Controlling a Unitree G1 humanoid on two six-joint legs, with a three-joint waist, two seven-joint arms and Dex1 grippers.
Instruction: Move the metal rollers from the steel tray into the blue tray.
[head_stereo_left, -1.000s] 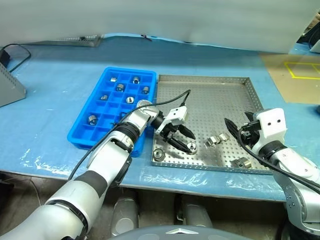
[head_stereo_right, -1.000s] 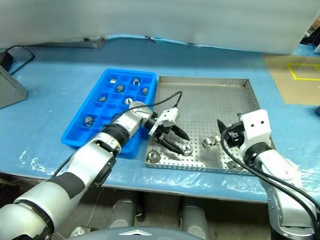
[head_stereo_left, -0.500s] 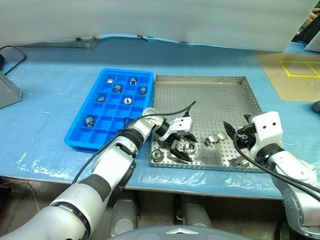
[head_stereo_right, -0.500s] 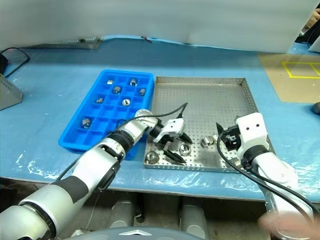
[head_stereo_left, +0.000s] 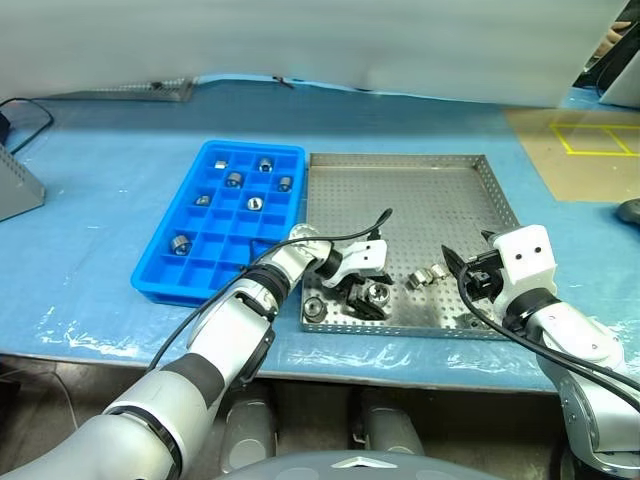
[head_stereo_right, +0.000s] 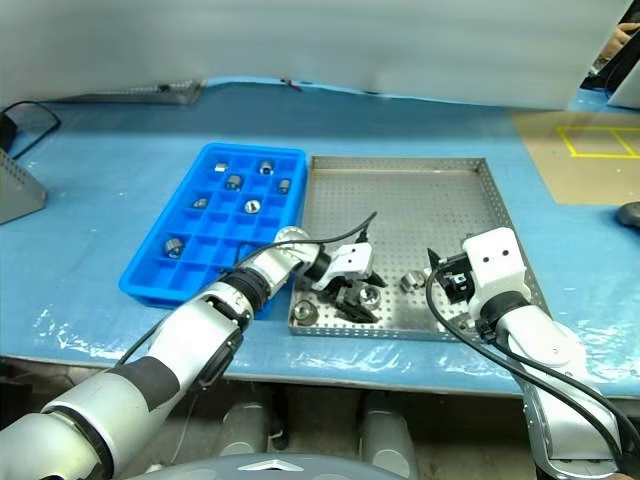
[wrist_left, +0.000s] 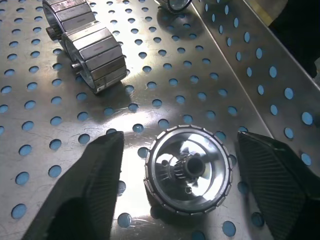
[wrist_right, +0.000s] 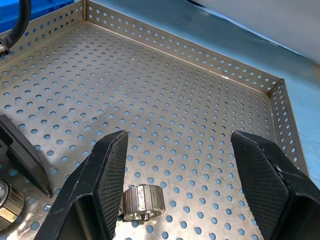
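While both jaws gape, the left gripper (wrist_left: 175, 200) straddles 1 roller (wrist_left: 189, 170) — untouched — in the steel tray (head_stereo_left: 400, 190).

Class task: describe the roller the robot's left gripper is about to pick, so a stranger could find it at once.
Find the steel tray right of the blue tray. Near its front edge a roller sits between the open left gripper. It stands on end, hollow centre up, unlike the pair lying sideways nearby.

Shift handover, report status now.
Left claw open astride a roller in steel tray. Right claw open, empty. Seven rollers in blue tray. Nothing blocking.
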